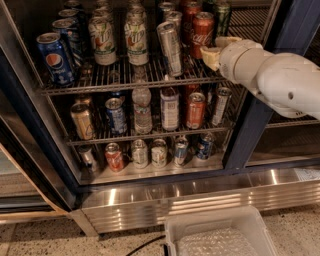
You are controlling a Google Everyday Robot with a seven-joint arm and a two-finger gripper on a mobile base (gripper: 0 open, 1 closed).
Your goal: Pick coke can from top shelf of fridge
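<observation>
My gripper (212,51) is reaching into the fridge (249,131) from the right, at the right end of the top shelf (125,76). My white arm (280,75) crosses in front of the dark blue door frame. The coke can (202,33) stands upright on that shelf, just left of my gripper and a little farther back. It is red, with white script facing out and a silver top. From here my gripper's cream tip overlaps the can's lower right side. I cannot tell whether it is touching the can, but my jaws are apart.

Just left of the coke can, a slim silver can (169,47) leans with its top tilted to the left. Farther left stand two pale green-and-white cans (103,41), then a blue Pepsi can (55,58) at the near left end of the rack. Another red can (190,14) sits behind the coke can, and a dark green can (222,17) stands far right, above my gripper. A white bin (220,226) rests on the floor below the fridge's steel base.
</observation>
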